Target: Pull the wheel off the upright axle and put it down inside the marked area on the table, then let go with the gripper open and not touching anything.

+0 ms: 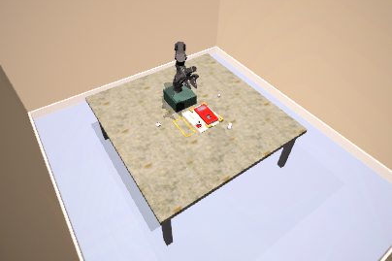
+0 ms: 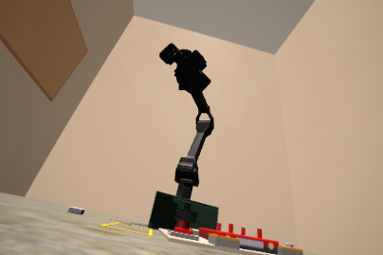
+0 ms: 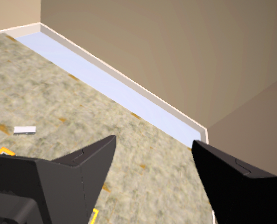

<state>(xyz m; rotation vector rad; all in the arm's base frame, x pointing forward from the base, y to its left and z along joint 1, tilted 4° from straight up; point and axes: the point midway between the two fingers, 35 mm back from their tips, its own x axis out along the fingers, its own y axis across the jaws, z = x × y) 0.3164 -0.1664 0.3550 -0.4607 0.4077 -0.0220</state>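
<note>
Standing here watching, I'd say this is the very start of the job, the approach; nothing's been grabbed yet. The gripper point(image 3: 154, 141) is up high above the base point(image 1: 179, 98), fingers partway apart with nothing between them; through the wrist view you just see bare table point(image 3: 140, 150) and the far wall in the gap.

The wheel point(image 2: 185, 215) looks to be the dark ribbed drum sitting on the red axle point(image 2: 182, 228), right in front of the base at the near end of the white-and-red board point(image 2: 237, 239); from the top view it's too tiny for me to pick out for sure. It sits with its spin axis straight up, same line as the axle, flat faces up and down; so it's got no real "front", only a rim all round.

Next move, my guess: swing the wrist down to point at the table, come in over the wheel, pinch the rim from both sides, then lift straight up along the axle so it doesn't bind. The marked area point(image 1: 184, 126) is the yellow outline just beside the board, so it's a short carry after that.
</note>
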